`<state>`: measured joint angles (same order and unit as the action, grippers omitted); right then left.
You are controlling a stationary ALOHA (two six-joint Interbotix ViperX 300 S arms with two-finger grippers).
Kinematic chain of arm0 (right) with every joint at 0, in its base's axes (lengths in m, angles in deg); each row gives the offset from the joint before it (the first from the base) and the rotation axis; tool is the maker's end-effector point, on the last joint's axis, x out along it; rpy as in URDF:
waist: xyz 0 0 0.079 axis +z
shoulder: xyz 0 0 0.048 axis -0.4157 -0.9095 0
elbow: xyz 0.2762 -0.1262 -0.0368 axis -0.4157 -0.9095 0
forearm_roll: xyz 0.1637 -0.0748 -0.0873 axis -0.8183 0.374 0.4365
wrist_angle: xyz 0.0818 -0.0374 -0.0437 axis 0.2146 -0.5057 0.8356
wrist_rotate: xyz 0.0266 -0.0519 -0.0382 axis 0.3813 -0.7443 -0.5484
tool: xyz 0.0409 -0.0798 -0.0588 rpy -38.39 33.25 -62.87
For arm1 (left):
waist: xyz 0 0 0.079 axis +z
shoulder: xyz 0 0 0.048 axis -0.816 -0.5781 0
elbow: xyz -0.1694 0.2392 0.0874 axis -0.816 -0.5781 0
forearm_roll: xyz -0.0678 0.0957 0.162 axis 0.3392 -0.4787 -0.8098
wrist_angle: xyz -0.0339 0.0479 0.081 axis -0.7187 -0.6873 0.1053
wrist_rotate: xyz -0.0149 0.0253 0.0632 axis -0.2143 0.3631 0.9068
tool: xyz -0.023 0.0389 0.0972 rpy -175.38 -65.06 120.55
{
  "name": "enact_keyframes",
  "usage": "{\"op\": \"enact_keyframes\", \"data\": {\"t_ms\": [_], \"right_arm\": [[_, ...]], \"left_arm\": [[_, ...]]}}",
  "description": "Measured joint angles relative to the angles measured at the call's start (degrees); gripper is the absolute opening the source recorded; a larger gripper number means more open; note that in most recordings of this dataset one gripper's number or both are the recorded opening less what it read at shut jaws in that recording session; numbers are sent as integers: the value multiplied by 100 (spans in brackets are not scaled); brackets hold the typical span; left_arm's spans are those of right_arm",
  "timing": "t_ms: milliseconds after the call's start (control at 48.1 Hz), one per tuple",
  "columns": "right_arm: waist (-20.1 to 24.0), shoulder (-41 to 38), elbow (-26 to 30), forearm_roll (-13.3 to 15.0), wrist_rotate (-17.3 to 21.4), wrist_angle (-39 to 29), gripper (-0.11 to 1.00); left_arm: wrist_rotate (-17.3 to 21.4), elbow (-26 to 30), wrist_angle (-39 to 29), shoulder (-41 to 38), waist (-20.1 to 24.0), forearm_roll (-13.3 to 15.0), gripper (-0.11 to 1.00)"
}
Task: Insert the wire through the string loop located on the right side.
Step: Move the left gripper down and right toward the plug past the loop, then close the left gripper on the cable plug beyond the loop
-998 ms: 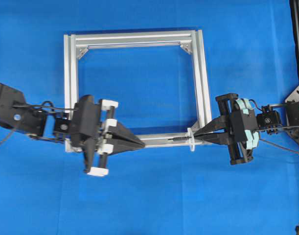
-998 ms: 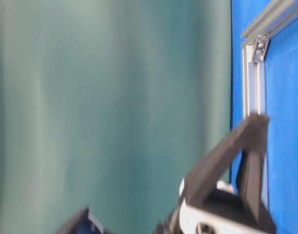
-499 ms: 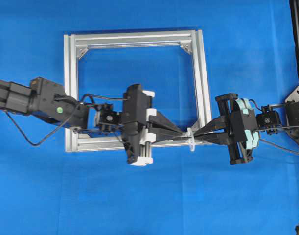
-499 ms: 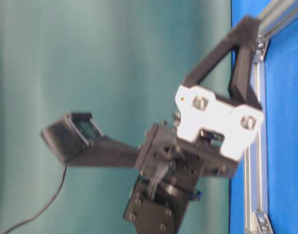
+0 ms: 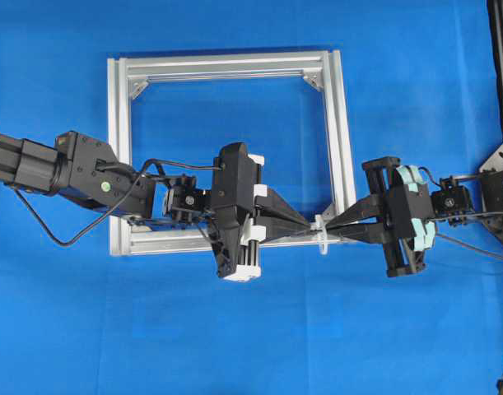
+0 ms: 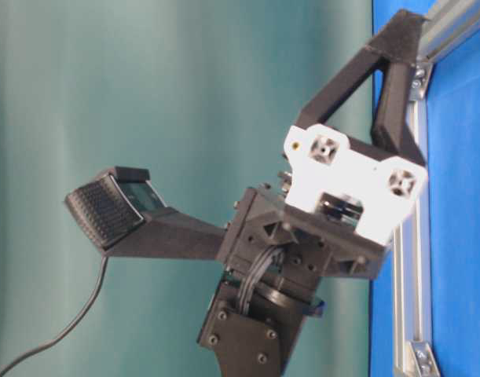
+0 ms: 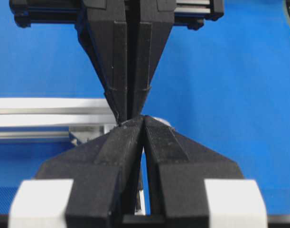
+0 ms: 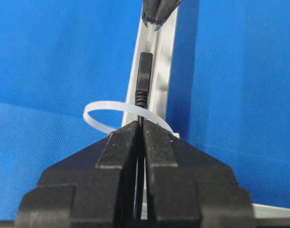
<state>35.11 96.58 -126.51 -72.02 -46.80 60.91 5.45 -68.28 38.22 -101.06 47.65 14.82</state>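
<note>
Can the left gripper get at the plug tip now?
Probably yes. The plug sticks out past the loop from the right gripper, bare along the rail, and the left gripper sits just beyond it. But its fingers are shut, so they must open first.

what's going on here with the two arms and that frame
The right claw is shut on the wire, whose plug tip already pokes through the string loop along the bottom rail of the aluminium frame. The left claw, also shut and holding nothing visible, sits just on the far side of the loop, its tips close to the plug end, apparently about to take it.
</note>
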Motion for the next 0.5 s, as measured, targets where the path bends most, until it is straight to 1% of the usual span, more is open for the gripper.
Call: {"op": "enact_keyframes", "data": {"t_ms": [21,104,249,333,395,499], "right_arm": [[0,0,0,0,0,0,-3],[0,0,0,0,0,9,-3],[0,0,-9,0,0,0,-3],[0,0,0,0,0,9,-3],[0,0,0,0,0,0,-3],[0,0,0,0,0,0,-3]], "left_arm": [[0,9,-9,9,0,9,2],[-9,9,-35,0,-9,9,19],[-9,26,-44,9,-70,0,63],[18,26,-53,0,-114,0,83],[26,35,-70,-9,-123,9,91],[26,44,-88,-35,-123,9,89]]}}
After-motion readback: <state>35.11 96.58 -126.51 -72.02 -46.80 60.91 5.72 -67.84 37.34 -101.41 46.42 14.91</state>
